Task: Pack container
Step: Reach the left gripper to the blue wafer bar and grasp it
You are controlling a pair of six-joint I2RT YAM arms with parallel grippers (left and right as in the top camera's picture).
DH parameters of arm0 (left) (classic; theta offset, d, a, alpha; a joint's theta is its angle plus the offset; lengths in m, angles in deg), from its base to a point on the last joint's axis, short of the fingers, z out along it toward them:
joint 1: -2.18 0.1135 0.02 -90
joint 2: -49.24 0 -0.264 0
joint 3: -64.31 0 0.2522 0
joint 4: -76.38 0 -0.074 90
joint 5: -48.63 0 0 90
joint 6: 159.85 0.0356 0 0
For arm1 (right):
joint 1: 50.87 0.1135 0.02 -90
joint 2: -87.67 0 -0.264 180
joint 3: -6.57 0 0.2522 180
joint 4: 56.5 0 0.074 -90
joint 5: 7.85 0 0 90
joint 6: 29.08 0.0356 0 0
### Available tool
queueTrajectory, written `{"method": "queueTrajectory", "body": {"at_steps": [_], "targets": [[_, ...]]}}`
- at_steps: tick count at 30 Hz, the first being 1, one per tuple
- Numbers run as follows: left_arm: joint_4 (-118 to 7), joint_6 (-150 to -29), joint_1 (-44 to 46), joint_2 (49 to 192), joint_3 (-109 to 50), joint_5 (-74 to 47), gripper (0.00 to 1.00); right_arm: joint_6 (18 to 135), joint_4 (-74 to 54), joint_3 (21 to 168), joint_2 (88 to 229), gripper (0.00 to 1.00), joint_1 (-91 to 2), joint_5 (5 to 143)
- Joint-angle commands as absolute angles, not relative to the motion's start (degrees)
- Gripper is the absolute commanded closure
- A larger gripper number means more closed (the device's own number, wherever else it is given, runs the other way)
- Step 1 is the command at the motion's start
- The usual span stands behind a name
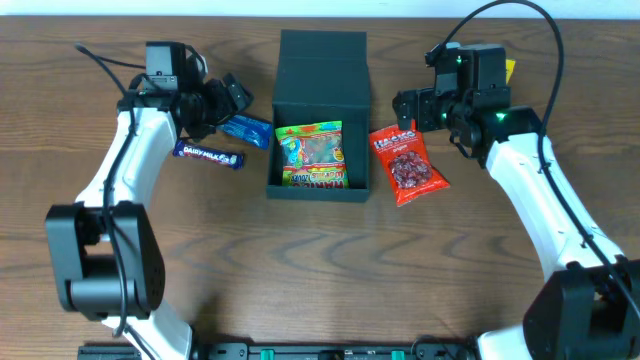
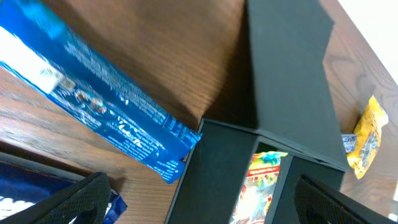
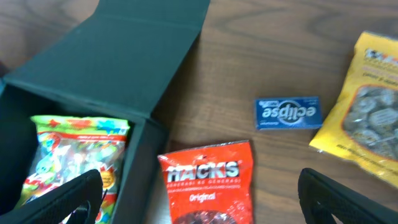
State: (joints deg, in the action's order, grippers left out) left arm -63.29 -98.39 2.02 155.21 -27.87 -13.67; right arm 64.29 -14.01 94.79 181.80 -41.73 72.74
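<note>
Where the container stands: the container (image 1: 320, 185) sits at the middle of the table (image 1: 320, 270), a matte, dark teal-green rectangular box with rigid, straight walls.
Lid: the lid (image 1: 322, 55) is a flat hinged flap, open and folded back on the far side.
Inside: a glossy green and yellow gummy packet (image 1: 312, 155) lies flat in the box and fills most of its floor.
Left gripper: the left gripper (image 2: 199, 180) has its fingers spread wide, with nothing between them; it hangs just left of the box.
Right gripper: the right gripper (image 3: 199, 174) is likewise spread wide and holds nothing, just to the right of the box.
Beside the box, right: a red Hacks packet (image 1: 408, 165), shiny and crinkled, lies just beside the right wall.
Beside the box, left: a light blue packet (image 1: 246, 130), long and glossy, lies slantwise with one end near the box's corner; a dark blue Dairy Milk bar (image 1: 210, 154) lies a little further left.
Far right: a small, flat blue Eclipse box (image 3: 288, 114) and a puffy yellow packet (image 3: 367, 93) lie beside each other.
Table surface: brown wood with a visible grain.
</note>
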Motion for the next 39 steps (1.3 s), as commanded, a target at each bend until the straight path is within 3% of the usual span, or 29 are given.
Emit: {"method": "queueTrajectory", "body": {"at_steps": [1,7,13,14,17,22,29,39], "targets": [[-63.80,-103.57,2.17,156.79,-28.92,-11.09,0.05,63.90,-12.96,95.29,181.65,0.01,-41.81,70.25],[-63.99,-105.47,1.89,157.01,-28.79,-20.51,0.05,64.07,-9.92,95.27,181.65,0.01,-41.81,69.66],[-63.49,-119.65,1.60,157.27,-28.81,-25.97,0.04,64.07,-9.09,95.27,181.65,0.01,-41.81,69.66],[-63.21,-121.16,1.60,157.38,-28.83,-25.91,0.00,64.07,-9.09,95.27,181.65,0.01,-41.81,69.66],[-61.33,-124.81,1.43,157.92,-29.57,-26.17,0.07,64.05,-9.11,95.27,181.65,0.01,-41.81,69.68],[-55.43,-126.34,0.79,161.46,-36.39,-26.98,0.14,64.05,-9.11,95.27,181.65,0.01,-41.81,69.68],[-38.07,-124.64,0.64,175.63,-57.37,-26.94,0.09,64.05,-9.00,95.27,181.65,0.01,-41.81,69.68],[-37.15,-125.12,0.64,182.67,-60.74,-26.54,0.10,64.05,-8.59,95.27,181.65,0.01,-41.81,69.68]]}}
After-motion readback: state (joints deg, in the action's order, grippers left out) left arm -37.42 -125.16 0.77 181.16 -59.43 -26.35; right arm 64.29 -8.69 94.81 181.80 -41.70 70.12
